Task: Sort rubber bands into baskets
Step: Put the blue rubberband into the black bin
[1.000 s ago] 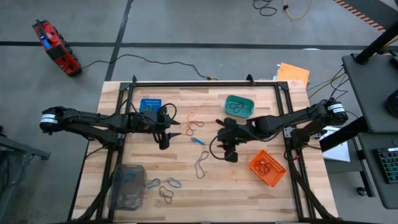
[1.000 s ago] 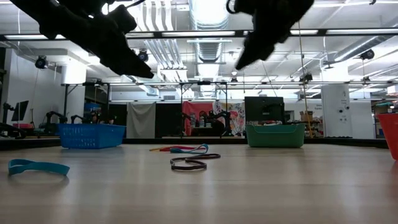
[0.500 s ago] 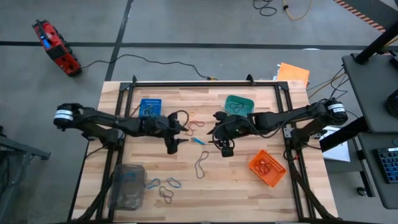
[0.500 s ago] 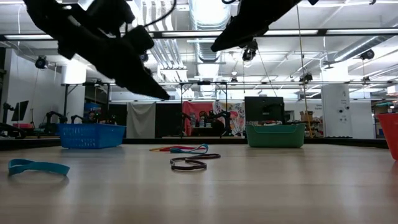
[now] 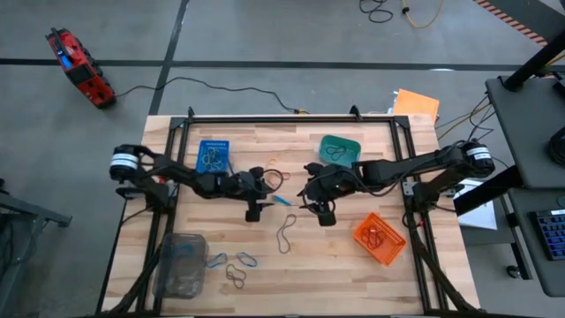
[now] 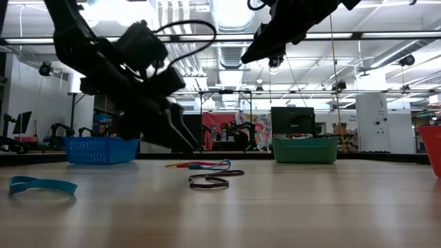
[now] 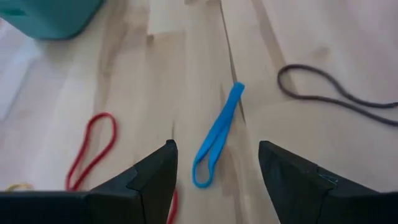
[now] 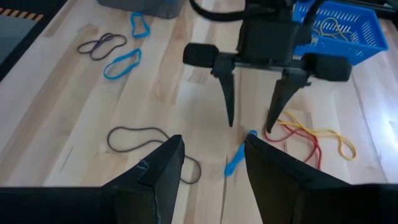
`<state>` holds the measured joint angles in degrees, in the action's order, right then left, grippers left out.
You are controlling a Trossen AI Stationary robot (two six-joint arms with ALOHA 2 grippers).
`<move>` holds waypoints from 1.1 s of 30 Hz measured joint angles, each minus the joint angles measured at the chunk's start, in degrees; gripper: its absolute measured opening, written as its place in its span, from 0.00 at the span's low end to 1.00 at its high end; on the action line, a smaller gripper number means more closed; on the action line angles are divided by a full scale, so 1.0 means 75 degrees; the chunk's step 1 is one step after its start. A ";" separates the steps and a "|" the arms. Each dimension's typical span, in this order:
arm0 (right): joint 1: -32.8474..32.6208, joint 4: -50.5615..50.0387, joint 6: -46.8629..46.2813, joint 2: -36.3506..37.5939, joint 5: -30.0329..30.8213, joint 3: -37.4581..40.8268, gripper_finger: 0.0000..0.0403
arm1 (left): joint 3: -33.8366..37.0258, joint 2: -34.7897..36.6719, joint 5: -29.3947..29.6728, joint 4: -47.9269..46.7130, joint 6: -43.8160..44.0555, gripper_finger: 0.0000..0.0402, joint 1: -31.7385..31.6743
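Observation:
A blue rubber band lies flat on the wooden table near its middle. My left gripper is open and low over the table, one finger on either side of the band, as the right wrist view also shows. I see no touch. My right gripper is open and empty, raised to the right of the band. Red and yellow bands lie beyond it, and a dark band lies nearer the front edge. More blue and dark bands lie front left.
A blue basket holding bands stands far left. A teal basket stands far right, an orange mesh basket near right, and a clear-grey one near left. A black frame runs along the table's edges.
My left gripper has gone toward the table's right edge and down, from high above the table to just over the blue band, staying open. The bands have not moved.

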<state>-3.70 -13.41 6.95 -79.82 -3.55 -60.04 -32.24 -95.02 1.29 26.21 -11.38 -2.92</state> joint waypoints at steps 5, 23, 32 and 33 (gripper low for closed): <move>0.0051 0.0069 -0.0121 0.0144 0.0003 0.0149 0.42 | -0.0434 -0.0774 0.0010 -0.0008 0.0010 0.52 -0.0076; 0.0099 0.0061 -0.0328 0.0229 0.0009 0.0322 0.42 | -0.0780 -0.1312 -0.0546 -0.0447 -0.0017 0.27 -0.0361; 0.0099 0.0061 -0.0328 0.0229 0.0011 0.0328 0.42 | -0.0755 -0.1215 -0.0734 -0.0546 -0.0022 0.01 -0.0348; 0.0099 0.0061 -0.0330 0.0229 0.0010 0.0328 0.42 | -0.0751 -0.1148 -0.0728 -0.0577 -0.0021 0.01 -0.0347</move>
<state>-2.96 -12.95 4.48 -78.11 -3.47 -57.58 -37.87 -103.63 -4.16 21.89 -11.54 -5.52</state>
